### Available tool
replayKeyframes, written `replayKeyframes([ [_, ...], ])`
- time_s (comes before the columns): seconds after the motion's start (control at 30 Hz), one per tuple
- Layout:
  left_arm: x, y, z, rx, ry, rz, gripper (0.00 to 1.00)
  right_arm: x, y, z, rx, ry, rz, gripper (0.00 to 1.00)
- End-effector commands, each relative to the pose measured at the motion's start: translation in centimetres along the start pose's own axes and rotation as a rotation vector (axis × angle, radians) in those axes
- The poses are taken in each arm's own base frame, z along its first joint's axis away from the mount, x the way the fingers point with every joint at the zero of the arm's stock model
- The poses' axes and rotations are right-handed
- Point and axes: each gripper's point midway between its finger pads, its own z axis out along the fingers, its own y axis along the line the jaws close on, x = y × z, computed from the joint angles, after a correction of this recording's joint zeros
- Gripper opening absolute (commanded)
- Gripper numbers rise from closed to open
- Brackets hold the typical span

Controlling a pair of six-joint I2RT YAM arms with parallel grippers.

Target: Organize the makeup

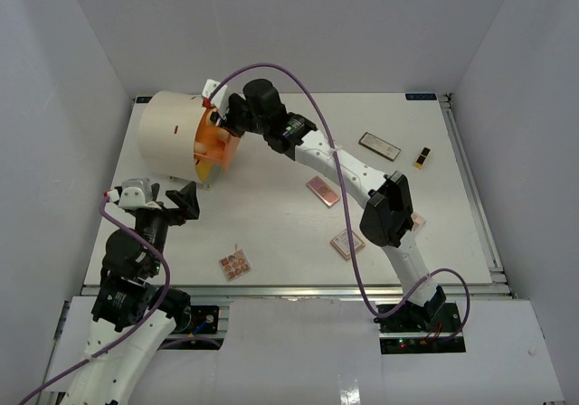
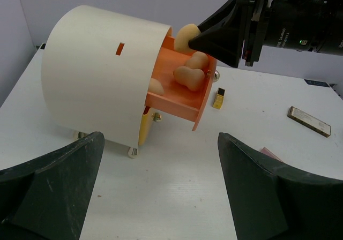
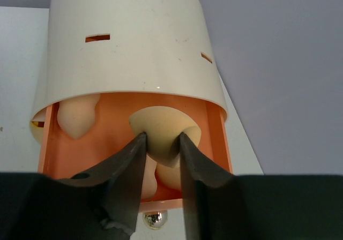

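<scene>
Sponge (image 3: 161, 121), peach: clamped in right gripper (image 3: 161, 137), centre of right wrist view, just above open orange drawer (image 3: 218, 133) of cream cylinder (image 3: 134, 47). Long axis in line with fingers, narrow end nearest camera. Other sponges (image 3: 77, 117) lie inside drawer. Left gripper (image 1: 187, 204) released, lower left of top view.

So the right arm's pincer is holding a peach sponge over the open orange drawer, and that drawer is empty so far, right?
Not empty. The left wrist view shows other sponges lying in the orange drawer. The rest holds: the right pincer grips a peach sponge over that open drawer.
</scene>
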Motion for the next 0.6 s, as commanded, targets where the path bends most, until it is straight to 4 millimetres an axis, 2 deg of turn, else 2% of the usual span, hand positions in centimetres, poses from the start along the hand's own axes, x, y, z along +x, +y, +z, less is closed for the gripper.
replayKeyframes([
  [0.0, -0.2, 0.1, 0.1, -0.006, -0.013, 0.003, 0.98, -3.0, -0.9, -0.4, 0.06, -0.075, -0.041, 0.42],
  [0.07, -0.3, 0.1, 0.1, -0.006, -0.013, 0.003, 0.98, -3.1, -0.5, -0.3, 0.06, -0.073, -0.044, 0.55],
  [0.2, -0.2, 0.2, 0.1, -0.006, -0.013, 0.002, 0.98, -3.3, -0.1, -0.4, 0.055, -0.074, -0.05, 0.64],
  [0.37, -0.3, 0.1, 0.0, -0.003, -0.014, 0.001, 0.98, -4.3, -0.3, -1.3, 0.059, -0.083, -0.05, 0.66],
  [0.47, -0.1, 0.0, 0.1, 0.002, -0.009, 0.001, 0.98, -6.3, -0.7, -3.0, 0.053, -0.104, -0.041, 0.66],
  [0.53, -0.1, -0.4, 0.1, 0.023, -0.006, 0.002, 0.98, -6.9, 0.0, -4.1, 0.004, -0.103, -0.032, 0.67],
  [0.57, 0.0, -0.6, 0.2, 0.037, -0.001, 0.004, 0.98, -7.9, 0.1, -5.4, -0.014, -0.115, -0.021, 0.67],
])
